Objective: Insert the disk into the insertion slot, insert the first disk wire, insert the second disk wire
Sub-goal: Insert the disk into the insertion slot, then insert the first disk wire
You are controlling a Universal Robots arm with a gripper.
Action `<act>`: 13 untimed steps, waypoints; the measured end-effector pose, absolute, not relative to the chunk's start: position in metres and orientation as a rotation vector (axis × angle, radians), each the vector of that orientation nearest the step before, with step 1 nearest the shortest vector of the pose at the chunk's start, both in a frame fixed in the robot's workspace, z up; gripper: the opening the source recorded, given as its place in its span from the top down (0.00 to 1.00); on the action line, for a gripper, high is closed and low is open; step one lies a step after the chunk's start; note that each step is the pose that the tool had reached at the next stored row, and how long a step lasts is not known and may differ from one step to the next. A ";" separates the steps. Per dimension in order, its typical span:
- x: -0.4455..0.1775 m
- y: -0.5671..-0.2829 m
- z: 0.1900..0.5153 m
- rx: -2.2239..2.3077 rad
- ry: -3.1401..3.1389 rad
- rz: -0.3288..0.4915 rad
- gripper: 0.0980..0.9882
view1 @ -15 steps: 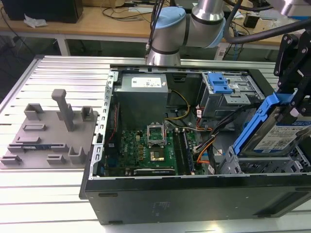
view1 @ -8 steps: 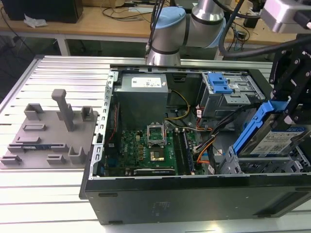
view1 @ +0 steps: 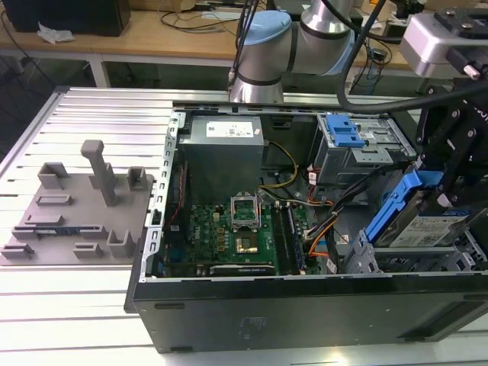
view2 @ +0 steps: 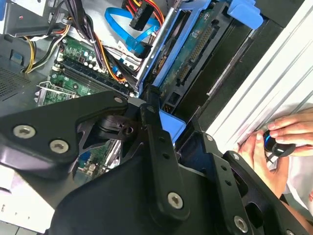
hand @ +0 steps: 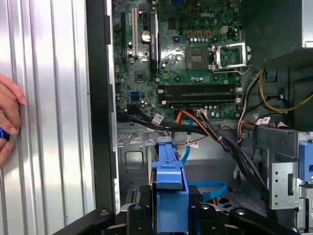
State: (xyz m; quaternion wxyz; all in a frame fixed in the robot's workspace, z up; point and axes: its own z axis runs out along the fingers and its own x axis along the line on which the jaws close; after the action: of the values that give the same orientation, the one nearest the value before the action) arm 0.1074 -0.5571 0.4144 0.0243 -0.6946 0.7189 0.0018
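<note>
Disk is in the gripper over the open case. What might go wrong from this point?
1. The disk sits tilted in the gripper over the slot; it may catch on the slot's edge instead of sliding in.
2. The cables run close to the slot and might get snagged or pinched.
3. A hand rests on the table beside the case, near the arm's working space.

Ribbed silver aluminium table (view1: 91,107) under even indoor light, pale wooden worktop (view1: 152,34) on white legs behind it, black box (view1: 69,15) and loose cables (view1: 206,19) on top, dark space beneath.
</note>
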 end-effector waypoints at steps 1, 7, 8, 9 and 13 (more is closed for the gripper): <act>0.107 -0.557 0.413 -2.149 2.224 0.006 0.70; 0.107 -0.558 0.410 -2.149 2.224 0.006 0.55; 0.107 -0.558 0.410 -2.149 2.224 0.006 0.55; 0.107 -0.558 0.410 -2.149 2.224 0.006 0.55; 0.107 -0.558 0.410 -2.149 2.224 0.007 0.55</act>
State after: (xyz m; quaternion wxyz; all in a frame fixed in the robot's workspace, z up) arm 0.1074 -0.5577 0.4102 0.0244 -0.6947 0.7189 0.0022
